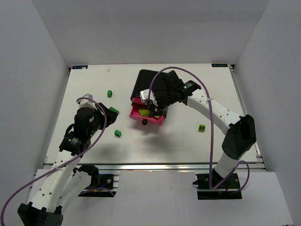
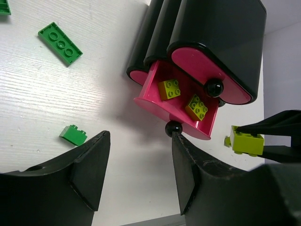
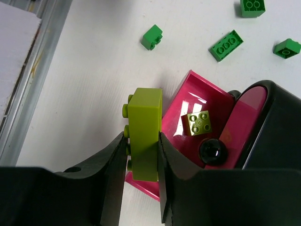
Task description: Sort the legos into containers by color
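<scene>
Right gripper (image 3: 141,139) clamps a yellow-green brick (image 3: 146,110) near the open drawer (image 3: 200,93); left gripper (image 2: 138,141) hangs parted, empty, above the table (image 2: 56,99).

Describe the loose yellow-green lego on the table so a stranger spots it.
Find the black rounded drawer box at the centre, its pink plastic drawer pulled open. Right of it, one tiny yellow-green studded brick lies alone. Every other loose brick is darker green and sits left of the box.
</scene>
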Controlling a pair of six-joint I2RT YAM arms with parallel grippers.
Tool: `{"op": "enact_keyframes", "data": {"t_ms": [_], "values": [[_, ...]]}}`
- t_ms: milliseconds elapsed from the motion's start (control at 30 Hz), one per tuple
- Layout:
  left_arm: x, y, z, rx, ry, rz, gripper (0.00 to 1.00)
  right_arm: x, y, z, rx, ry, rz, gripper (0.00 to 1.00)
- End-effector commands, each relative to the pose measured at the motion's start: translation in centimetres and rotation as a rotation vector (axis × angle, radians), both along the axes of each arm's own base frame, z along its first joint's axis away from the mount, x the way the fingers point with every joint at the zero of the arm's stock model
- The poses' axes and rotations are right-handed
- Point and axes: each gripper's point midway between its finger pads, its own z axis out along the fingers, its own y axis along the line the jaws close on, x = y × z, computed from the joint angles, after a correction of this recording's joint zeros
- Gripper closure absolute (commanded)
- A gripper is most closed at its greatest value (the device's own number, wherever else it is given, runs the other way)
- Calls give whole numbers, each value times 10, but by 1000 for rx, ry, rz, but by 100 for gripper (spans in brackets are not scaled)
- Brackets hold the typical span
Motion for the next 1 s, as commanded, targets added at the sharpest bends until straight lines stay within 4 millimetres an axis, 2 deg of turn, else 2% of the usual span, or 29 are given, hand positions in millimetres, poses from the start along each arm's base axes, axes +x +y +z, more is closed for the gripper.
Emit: {"op": "enact_keyframes", "data": {"t_ms": [0,167,333,467,500,567,600,633,833,933,967], "values": [[-2,5,3,9,-1,22,35,17,12,-2,-13,-35,-74,100],[-4,8,4,19,-2,28,35,36,22,-16,-51,-46,-164,100],[-5,9,4,22,1,28,34,45,26,-31,-98,-30,-207,94],[-5,9,2,23,6,30,34,45,24,-39,-122,-28,-214,74],[-5,9,2,24,6,30,34,45,23,-41,-129,-27,-217,65],[-5,9,2,23,6,30,34,45,22,-42,-135,-26,-220,56],[-5,9,1,23,7,30,35,45,23,-42,-136,-25,-218,48],[-5,9,1,23,8,29,34,44,22,-41,-137,-21,-221,46],[-3,7,0,20,7,25,34,42,21,-29,-123,0,-234,44],[-2,7,2,21,3,25,34,41,21,-8,-86,12,-250,54],[-2,7,2,23,3,25,34,38,19,7,-64,13,-260,66]]}}
